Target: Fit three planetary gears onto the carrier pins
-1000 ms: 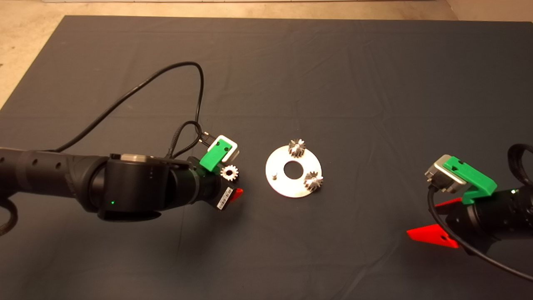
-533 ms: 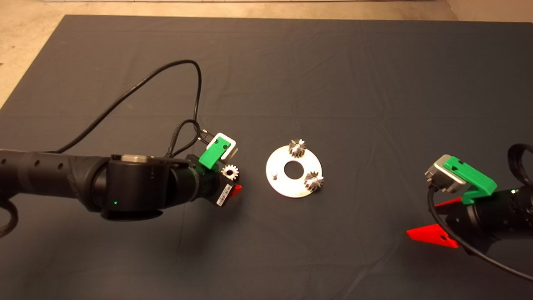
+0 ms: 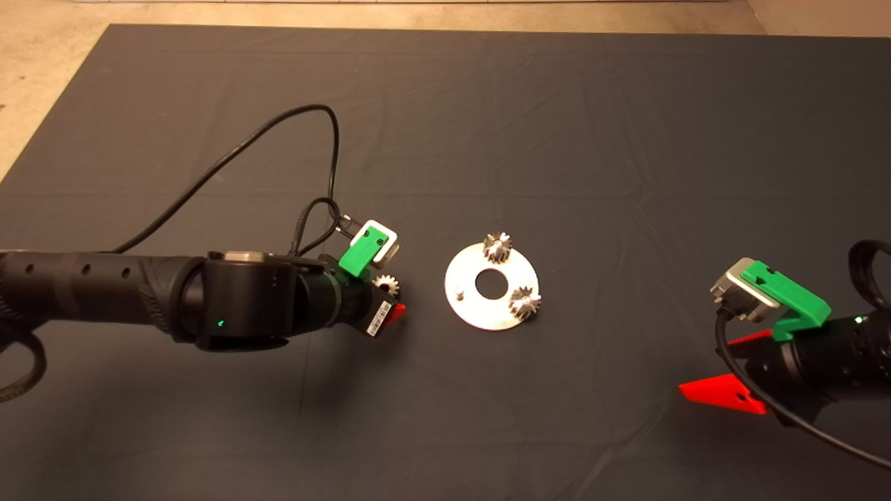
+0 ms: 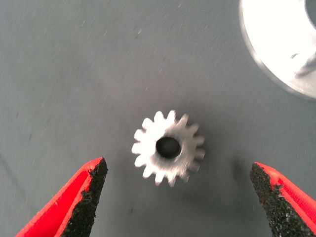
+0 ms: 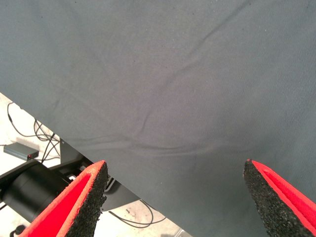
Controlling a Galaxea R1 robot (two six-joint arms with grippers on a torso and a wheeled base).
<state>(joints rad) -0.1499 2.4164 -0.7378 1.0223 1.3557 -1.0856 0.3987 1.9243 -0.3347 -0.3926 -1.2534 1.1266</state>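
The shiny round plate (image 3: 492,313) lies mid-mat, and its edge (image 4: 276,34) shows in the left wrist view. Two planetary gears (image 3: 496,247) (image 3: 524,303) sit on carrier pins; one pin (image 3: 458,292) stands bare on the plate's left side. A third gear (image 3: 386,283) (image 4: 169,147) lies flat on the mat left of the plate. My left gripper (image 3: 386,298) (image 4: 177,166) hangs open over it, one finger on each side and neither touching. My right gripper (image 3: 704,367) (image 5: 175,165) rests open at the lower right, nothing between its fingers.
The left arm's black cable (image 3: 278,132) loops over the mat behind the wrist. The mat's edge, with floor, cables and a small box (image 5: 19,150) beyond it, shows in the right wrist view.
The left arm has shifted a little to the right and closed in on the loose gear, now partly covered by the gripper in the head view. The right arm has not moved.
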